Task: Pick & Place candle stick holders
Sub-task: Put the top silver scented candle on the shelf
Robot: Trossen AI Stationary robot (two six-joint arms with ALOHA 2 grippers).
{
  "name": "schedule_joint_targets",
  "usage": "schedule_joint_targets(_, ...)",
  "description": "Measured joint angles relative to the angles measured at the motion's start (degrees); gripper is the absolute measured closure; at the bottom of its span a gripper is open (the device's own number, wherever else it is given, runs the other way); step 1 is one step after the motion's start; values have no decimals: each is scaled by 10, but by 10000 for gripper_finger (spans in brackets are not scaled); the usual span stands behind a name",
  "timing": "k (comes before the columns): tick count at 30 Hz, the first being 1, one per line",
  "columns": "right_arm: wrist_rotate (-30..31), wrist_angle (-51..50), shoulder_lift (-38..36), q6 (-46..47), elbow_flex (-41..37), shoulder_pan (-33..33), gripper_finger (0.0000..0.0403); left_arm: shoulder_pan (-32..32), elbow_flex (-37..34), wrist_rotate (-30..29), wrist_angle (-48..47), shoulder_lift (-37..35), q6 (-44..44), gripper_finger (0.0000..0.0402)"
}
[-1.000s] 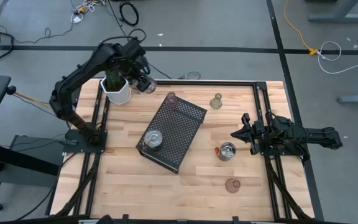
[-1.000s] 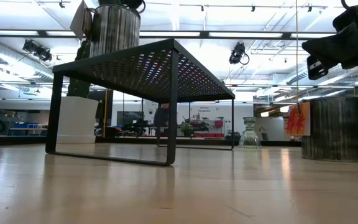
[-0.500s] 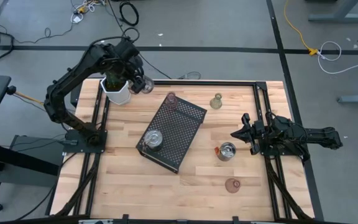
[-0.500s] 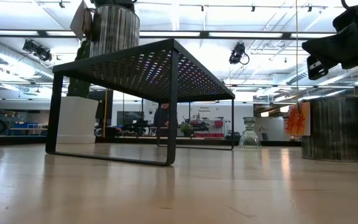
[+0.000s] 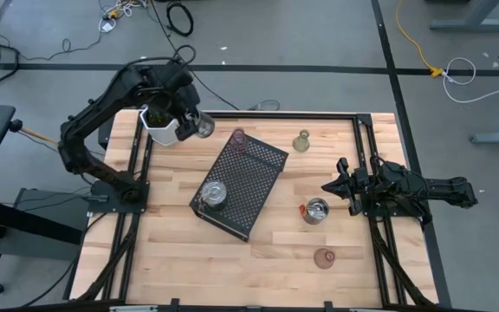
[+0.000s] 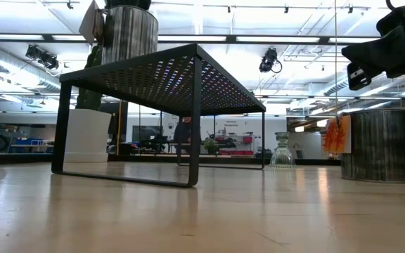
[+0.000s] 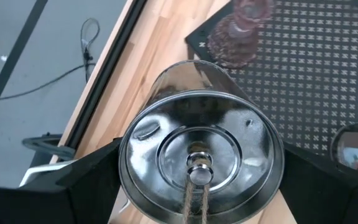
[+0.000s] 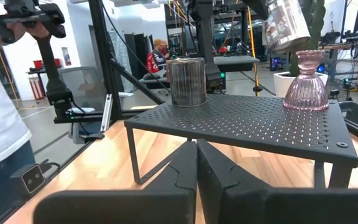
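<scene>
– Six holders in all? Whereabouts of each?

– Six, yes. Held silver holder up in the left jaws, off the table, over the corner by the cactus pot and just beside it. On the black tray: pink holder on the tray at the end nearer the pot, silver holder on the tray at the opposite end. On bare wood: olive holder beyond the tray, silver holder on the table with an orange tag beside it, pink holder on the table well apart from the rest.

– State of the left jaws?

– Spread to the holder's full width, clamped on its wall from both sides. Nothing else in them. Tilted load, not upright: one round end square to the wrist camera. Cannot tell whether mouth or base.

– And the right jaws?

– Pressed together, gripping nothing. Parked well above the table at the right edge on the right arm, pointed at the tray, silver holder on the table just beside.

– Deciding relation for the coming move?

– Direction from left jaws to tray: toward the table's middle, with the pink holder on the tray first along that line. Judged target: the bare perforated stretch between the two holders already up there. Left arm far nearer than the right. Probably needs the long axis brought vertical before any release. Risk, as judged: clipping the pink holder on the tray in passing.
</scene>
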Motion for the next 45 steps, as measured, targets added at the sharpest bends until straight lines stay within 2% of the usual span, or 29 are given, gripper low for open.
schedule_joint_targets(12, 0, 0, 0, 0, 0, 0, 391, -31, 0, 26, 5, -21, 17, 28)
schedule_joint_targets(16, 0, 0, 0, 0, 0, 0, 391, -43, 0, 29, 3, -28, 72, 28)
schedule_joint_targets(23, 0, 0, 0, 0, 0, 0, 391, -66, 0, 33, 3, -31, 105, 28)
schedule_joint_targets(34, 0, 0, 0, 0, 0, 0, 391, -97, 0, 39, 11, -24, 105, 28)
schedule_joint_targets(45, 0, 0, 0, 0, 0, 0, 391, -122, 0, 46, 16, 8, 156, 28)
